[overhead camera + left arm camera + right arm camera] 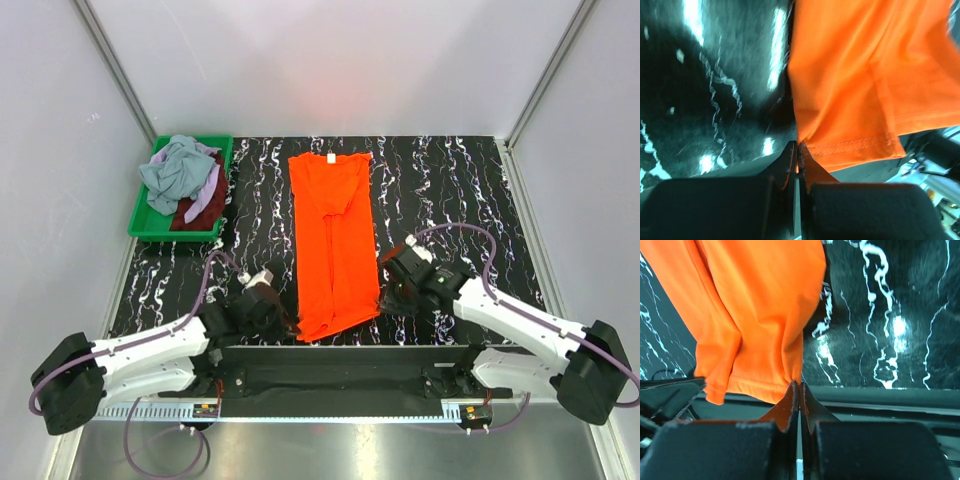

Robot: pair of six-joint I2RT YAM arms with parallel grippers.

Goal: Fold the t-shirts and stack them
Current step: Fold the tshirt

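The bright orange-red t-shirt (pixel 331 240) lies as a long narrow strip down the middle of the black marbled table, its white neck label (pixel 331 159) at the far end. My left gripper (pixel 291 325) is shut on the shirt's near left hem corner (pixel 805 147). My right gripper (pixel 384 298) is shut on the near right hem corner (pixel 792 379), which is lifted off the table. In both wrist views the jaws are pressed together with orange cloth pinched at their tips. More t-shirts, grey-blue (pixel 175 170), lilac and dark red (pixel 197 207), are heaped in the bin.
A green plastic bin (pixel 146 226) stands at the far left of the table and holds the heap. White walls enclose the table on three sides. The black rail (pixel 340 360) between the arm bases runs along the near edge.
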